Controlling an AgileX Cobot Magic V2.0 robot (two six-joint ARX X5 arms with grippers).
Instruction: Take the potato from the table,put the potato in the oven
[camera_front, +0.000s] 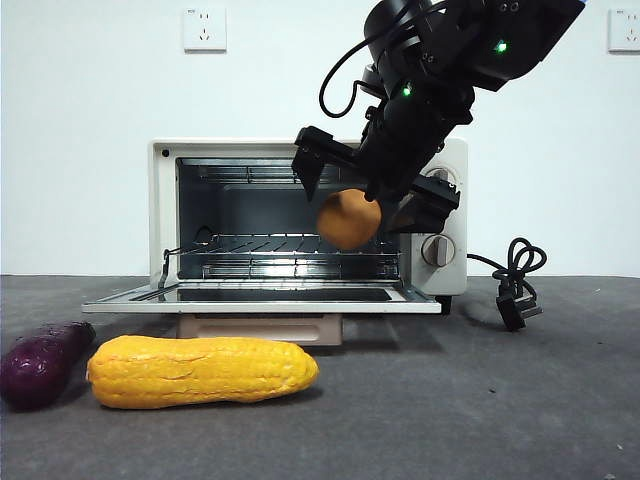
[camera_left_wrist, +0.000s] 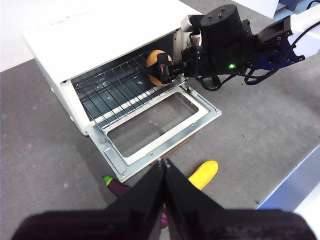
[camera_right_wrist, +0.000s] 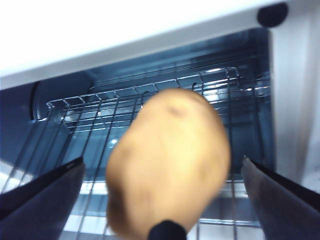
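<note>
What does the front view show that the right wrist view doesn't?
Front view only: the corn and eggplant on the table, the oven's lowered door, knobs and cord, and the right gripper from outside. Right wrist view only: a close look at the rack inside, behind the potato, with both jaws spread wide of it. Both: the potato at the oven's open mouth, above the rack.
</note>
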